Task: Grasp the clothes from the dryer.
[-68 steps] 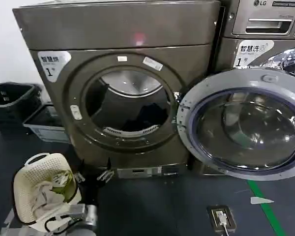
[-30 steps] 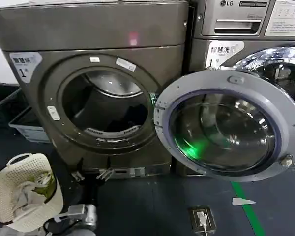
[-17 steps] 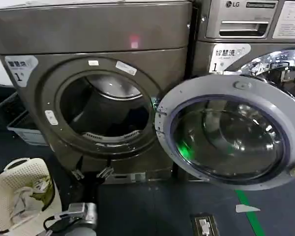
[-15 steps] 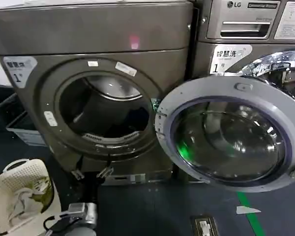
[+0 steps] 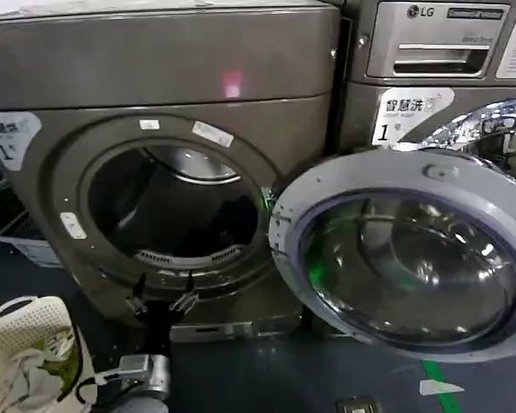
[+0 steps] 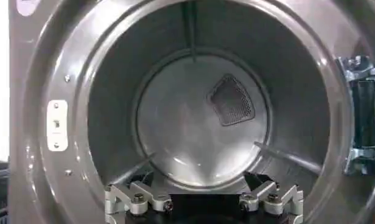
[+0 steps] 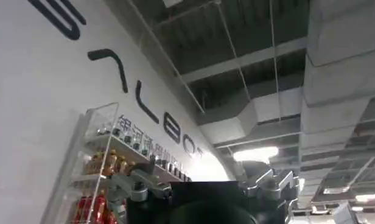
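The dryer (image 5: 168,185) stands with its round door (image 5: 408,254) swung wide to 3 o'clock, and the clothes (image 5: 241,219) lie as a dark bundle low in the drum at about 4 o'clock of the mouth. The left gripper (image 5: 162,303) hovers at the 6 o'clock edge of the porthole, fingers (image 6: 136,198) spread apart and holding nothing. The right gripper (image 7: 206,189) points up at a ceiling, jaws parted and bare.
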Tool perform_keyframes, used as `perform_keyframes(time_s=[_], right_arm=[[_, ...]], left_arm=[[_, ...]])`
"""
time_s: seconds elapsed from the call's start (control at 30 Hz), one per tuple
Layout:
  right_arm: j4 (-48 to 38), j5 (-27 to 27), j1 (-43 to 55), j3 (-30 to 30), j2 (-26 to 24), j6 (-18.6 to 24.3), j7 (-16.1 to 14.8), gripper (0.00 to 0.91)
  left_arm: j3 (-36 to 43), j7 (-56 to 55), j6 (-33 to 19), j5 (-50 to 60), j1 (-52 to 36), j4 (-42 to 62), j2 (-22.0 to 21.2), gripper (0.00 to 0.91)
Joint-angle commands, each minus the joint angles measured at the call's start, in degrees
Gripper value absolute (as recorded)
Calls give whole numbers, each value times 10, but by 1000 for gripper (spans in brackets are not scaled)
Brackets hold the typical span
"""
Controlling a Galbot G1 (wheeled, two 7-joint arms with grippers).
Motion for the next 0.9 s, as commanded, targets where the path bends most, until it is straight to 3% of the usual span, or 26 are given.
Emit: perform_keyframes(time_s=[0.03,0.57,0.83,0.9], right_arm=[[0,0,0,0,0,4,0,907],[9,1,1,1,7,-11,2,907],[11,-3,-9,15,6,-37,5,907],[11,-5,-10,18,5,-43,3,907]], left_arm=[[0,1,0,0,0,1,1,907],[1,3,0,-3,-11,7,-1,907],[0,8,12,-24,-69,43,1,907],[3,12,16,-45,-123,82,3,907]])
